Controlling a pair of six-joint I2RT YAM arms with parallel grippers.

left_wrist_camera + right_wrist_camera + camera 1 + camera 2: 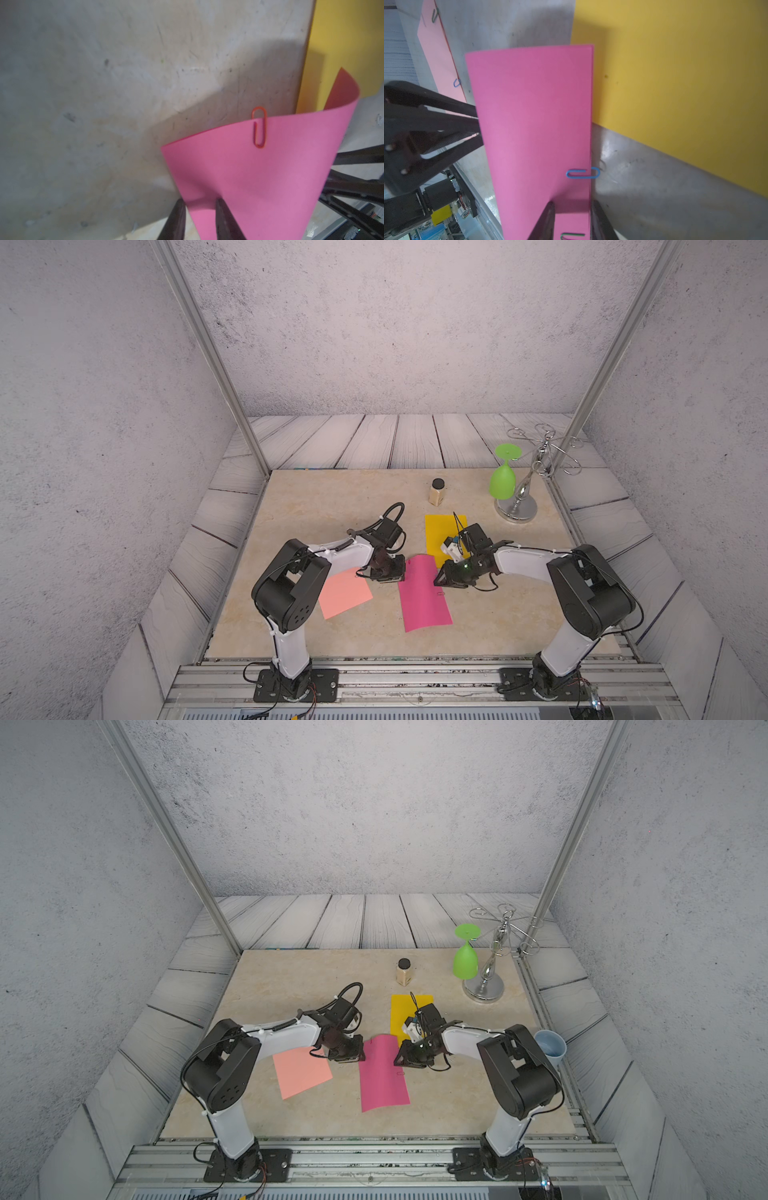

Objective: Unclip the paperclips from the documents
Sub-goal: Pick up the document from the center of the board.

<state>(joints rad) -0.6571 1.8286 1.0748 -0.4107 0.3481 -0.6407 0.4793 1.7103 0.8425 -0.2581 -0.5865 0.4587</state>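
Left claw narrow, straddling magenta sheet edge; right claw narrow, green paperclip between jaws.

In both top views the bench is beige with faint marbling, ringed by pale grey wood-grain planks and grey speckled walls, and carries a plain salmon sheet left of centre, a magenta sheet at centre and a yellow sheet just above it. Toward the upper right are a lime-green glass, a chrome rack and a cream jar with a black cap. The wrist views show an orange clip, a blue clip and a green clip on the magenta sheet, and a second blue clip on the salmon sheet.
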